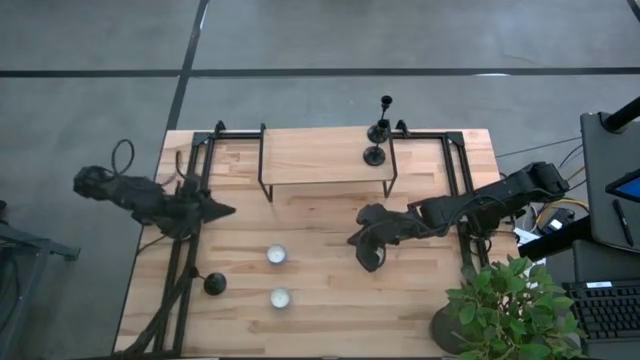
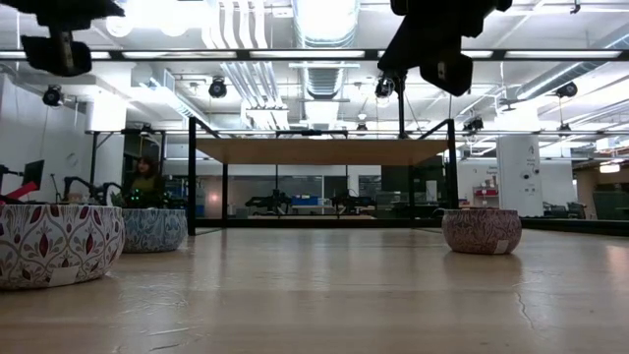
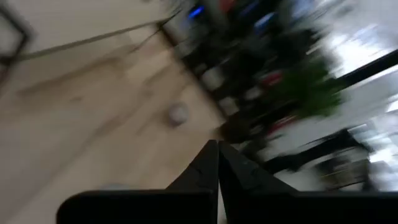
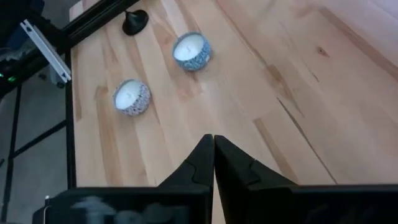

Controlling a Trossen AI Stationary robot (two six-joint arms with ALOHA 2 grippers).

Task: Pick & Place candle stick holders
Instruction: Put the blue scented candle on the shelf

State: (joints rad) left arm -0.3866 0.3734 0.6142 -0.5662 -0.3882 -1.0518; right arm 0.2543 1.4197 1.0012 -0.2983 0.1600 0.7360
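Observation:
Two black candle stick holders (image 1: 378, 130) stand on their round bases at the right end of a low wooden shelf (image 1: 320, 160) at the table's far side. One is tall, with its cup (image 1: 385, 101) farthest back. A third, short holder (image 1: 215, 283) stands on the table near the left; it also shows in the right wrist view (image 4: 135, 22). My left gripper (image 1: 230, 210) is shut and empty above the table's left part; its shut fingers show in the left wrist view (image 3: 217, 168). My right gripper (image 1: 358, 245) is shut and empty above the table's middle right; its own view (image 4: 213, 158) shows it pointing toward the near left.
Two white candles in patterned cups (image 1: 277, 255) (image 1: 281, 297) stand on the table's near middle, also seen in the right wrist view (image 4: 191, 50) (image 4: 131, 96). A potted plant (image 1: 510, 305) stands at the near right corner. Black frame rails (image 1: 185, 260) run along the left and right sides.

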